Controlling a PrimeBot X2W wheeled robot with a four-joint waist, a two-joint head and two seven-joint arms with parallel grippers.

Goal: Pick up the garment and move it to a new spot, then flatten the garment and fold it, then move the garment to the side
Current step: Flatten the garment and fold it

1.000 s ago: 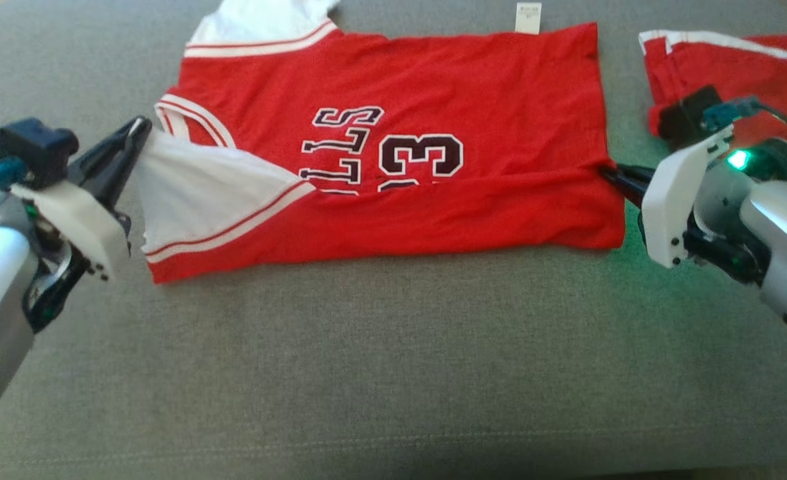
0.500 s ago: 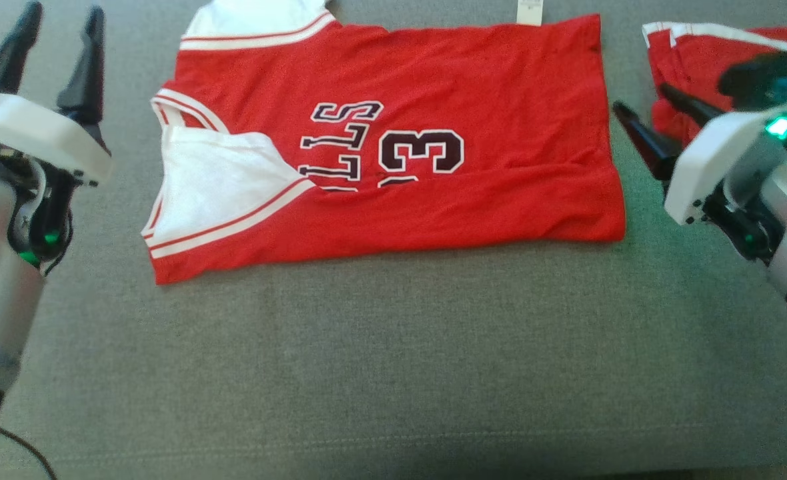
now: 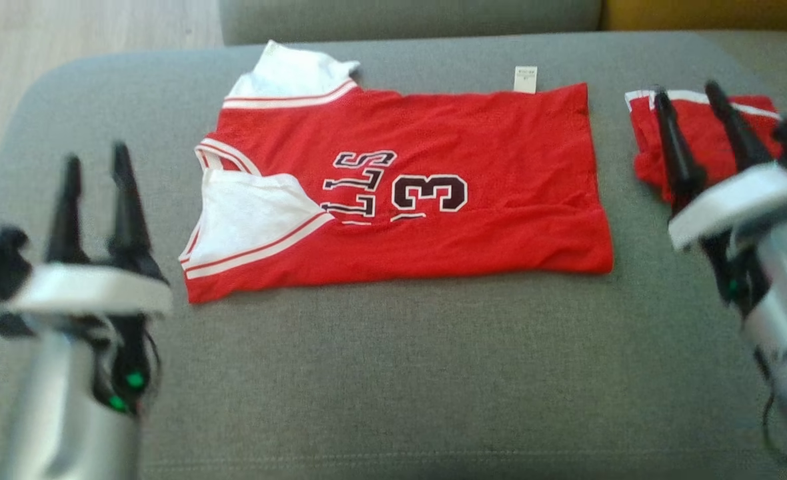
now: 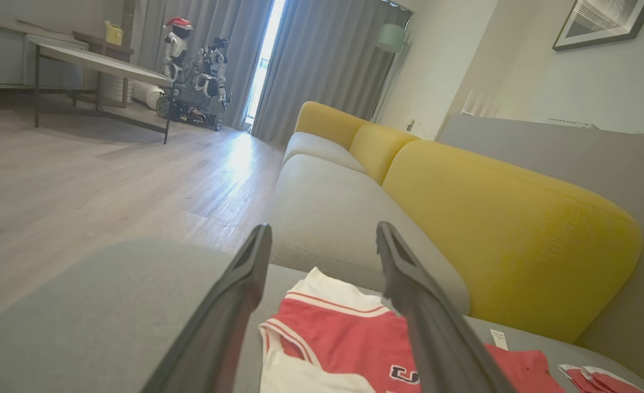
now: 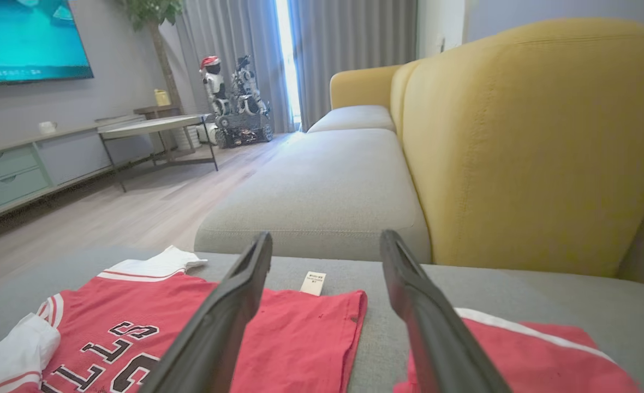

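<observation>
Grey sofa cushion (image 3: 393, 373) carries the red jersey (image 3: 487, 160), which lies flat toward the far edge with its near side folded over the lettering. Our left gripper (image 3: 95, 155) hangs near the left edge and our right gripper (image 3: 687, 90) by a second red garment (image 3: 700, 133) at the right edge. Both have fingers spread and hold nothing.

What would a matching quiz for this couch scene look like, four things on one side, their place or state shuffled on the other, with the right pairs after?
1. jersey
2. white label
3. second red garment
4. left pincer

A. open, holding nothing
B. at the jersey's far edge
C. lying flat, near edge folded over the lettering
D. right of the jersey, apart from it

Pairs: 1-C, 2-B, 3-D, 4-A
</observation>
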